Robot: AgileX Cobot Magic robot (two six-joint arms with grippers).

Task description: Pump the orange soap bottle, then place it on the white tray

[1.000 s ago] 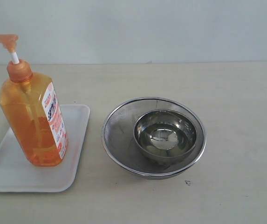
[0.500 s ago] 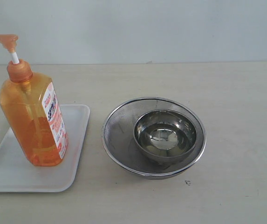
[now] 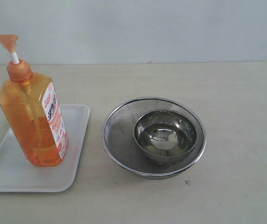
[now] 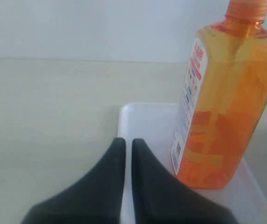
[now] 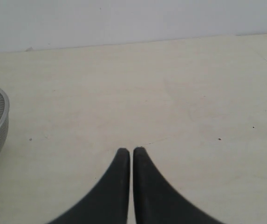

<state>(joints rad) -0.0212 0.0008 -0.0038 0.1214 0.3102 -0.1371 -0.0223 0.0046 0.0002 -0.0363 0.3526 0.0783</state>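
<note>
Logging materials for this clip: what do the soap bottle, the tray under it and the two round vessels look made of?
Orange soap bottle: translucent glossy plastic, likely; liquid shows through. White tray: opaque, smooth, matte; probably plastic or foam, unclear. Strainer: fine metal mesh with shiny rim. Bowl: polished steel-like metal, mirror reflections.
</note>
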